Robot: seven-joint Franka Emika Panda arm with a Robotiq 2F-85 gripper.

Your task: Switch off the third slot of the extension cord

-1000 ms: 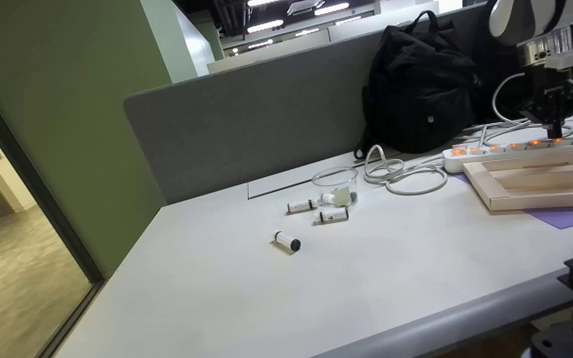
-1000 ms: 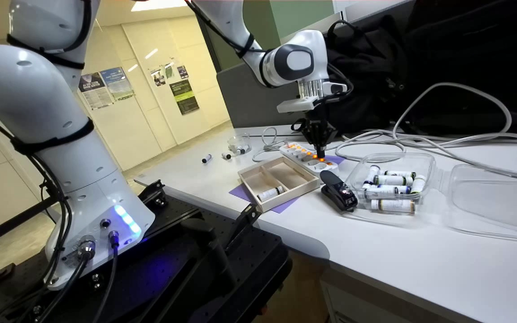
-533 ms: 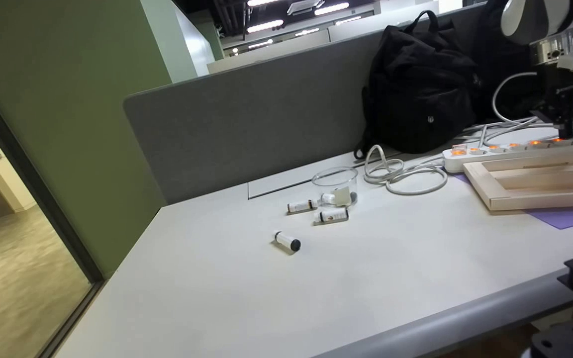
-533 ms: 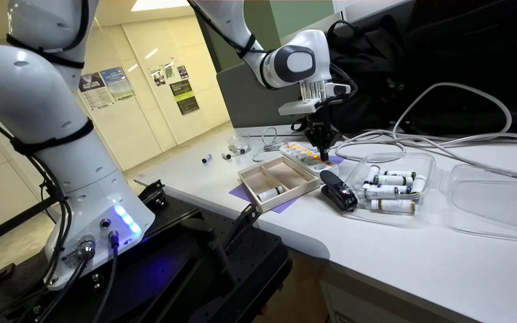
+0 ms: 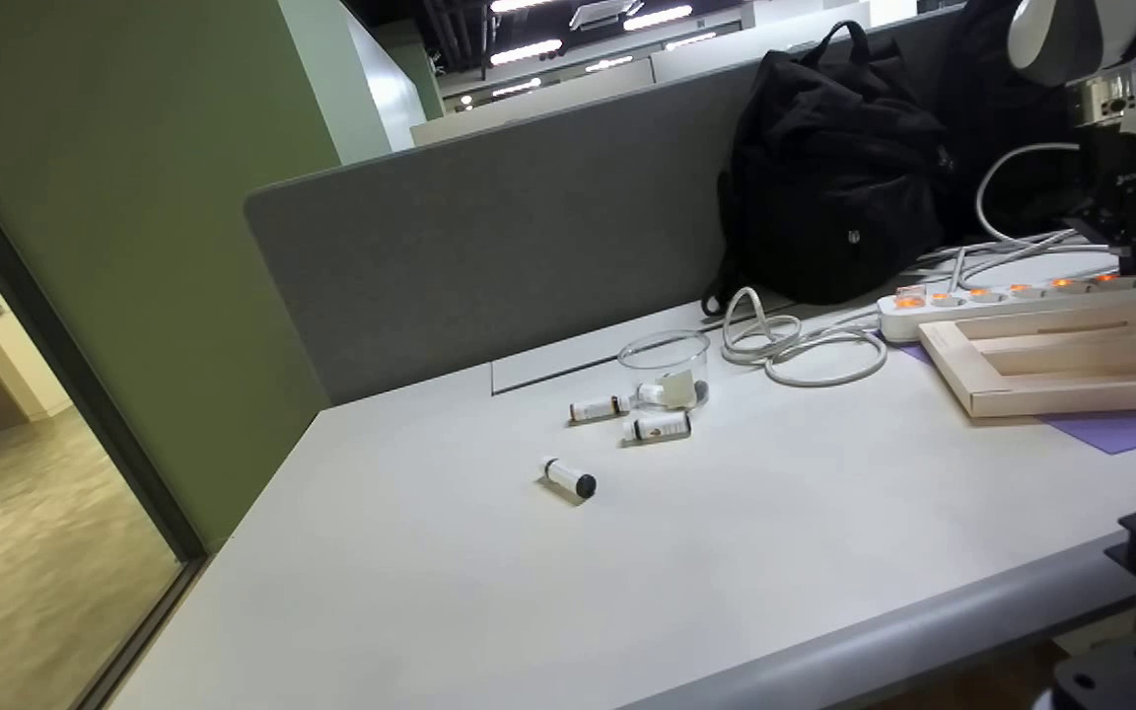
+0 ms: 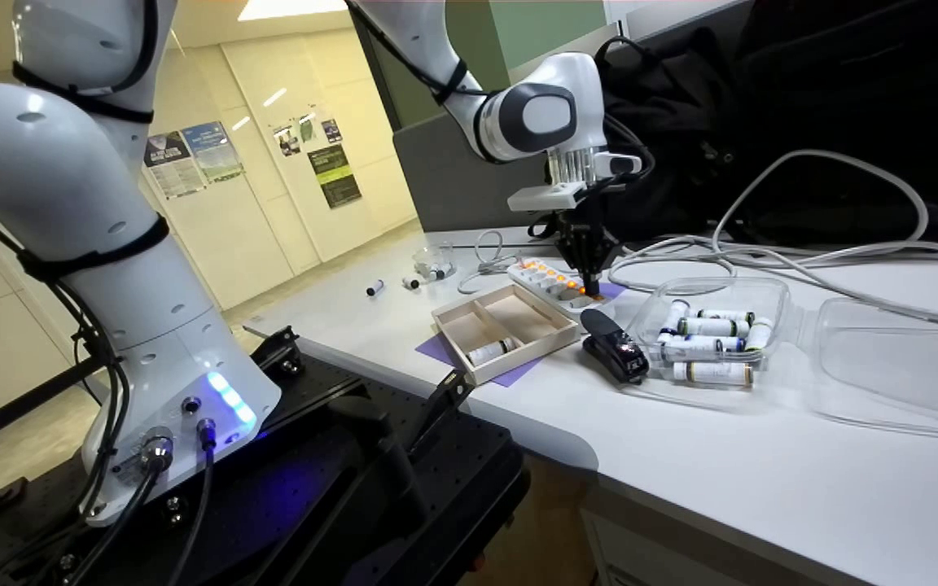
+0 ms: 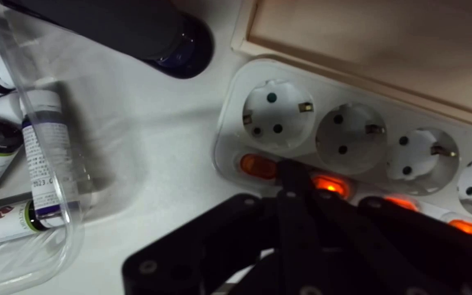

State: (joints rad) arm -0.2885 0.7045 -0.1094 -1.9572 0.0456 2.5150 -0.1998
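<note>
Gripper (image 7: 296, 175): is pointing down in both exterior views; its fingers (image 6: 591, 283) are sitting together, reading as a single tip.
Extension cord (image 7: 350, 137): is lying on the white table (image 5: 430, 552), sockets facing up, directly below the gripper and just beside the wooden tray (image 6: 530, 353).
Switch row (image 7: 402, 203): in the wrist view the tip is showing between the dull-orange end switch (image 7: 257, 166) and the brightly glowing next switch (image 7: 331, 186); whether it is touching either, cannot tell. Two further switches (image 7: 467, 228) are also glowing.
Wooden tray: is resting over a purple sheet (image 6: 436, 350); one vial (image 6: 489, 351) is lying inside.
Plastic box (image 6: 782, 313): is holding several labelled vials (image 6: 713, 327); a black device (image 6: 615, 346) is lying between it and the tray.
Loose vials (image 5: 569, 478): three are lying on the table near a clear round tub (image 5: 665, 363).
White cables (image 5: 824, 384): are looping across the table near the black backpack (image 5: 834, 177).
Backpack: is standing in front of the grey partition (image 5: 499, 266).
Robot arm (image 6: 530, 122): is reaching from a black mount (image 6: 469, 456) over the table.
</note>
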